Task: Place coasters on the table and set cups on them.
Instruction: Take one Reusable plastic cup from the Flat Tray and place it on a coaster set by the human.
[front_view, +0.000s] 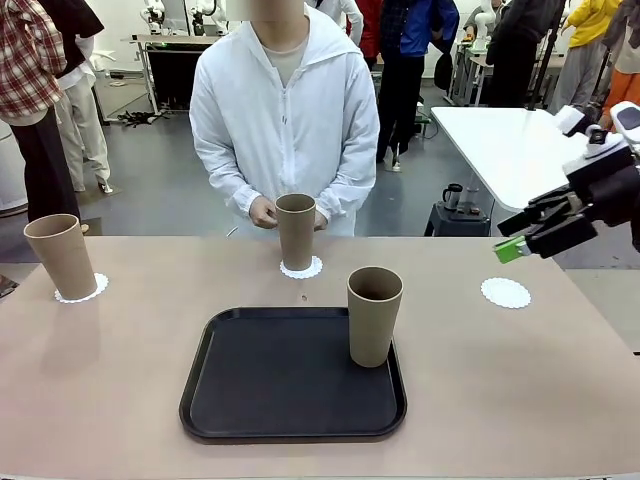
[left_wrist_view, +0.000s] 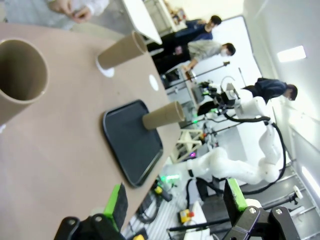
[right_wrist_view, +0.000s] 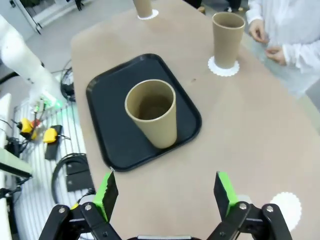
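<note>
Tan tapered tumblers (front_view: 295, 230) top two lacy white paper doilies (front_view: 313, 268); third tumbler (right_wrist_view: 152, 112), on black rounded tray (right_wrist_view: 112, 95) ahead of right gripper (right_wrist_view: 165, 187)'s spread jaws, awaits bare doily (right_wrist_view: 286, 210).

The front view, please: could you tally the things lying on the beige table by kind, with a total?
Cups: 3
Coasters: 3
Tray: 1
Total: 7
</note>
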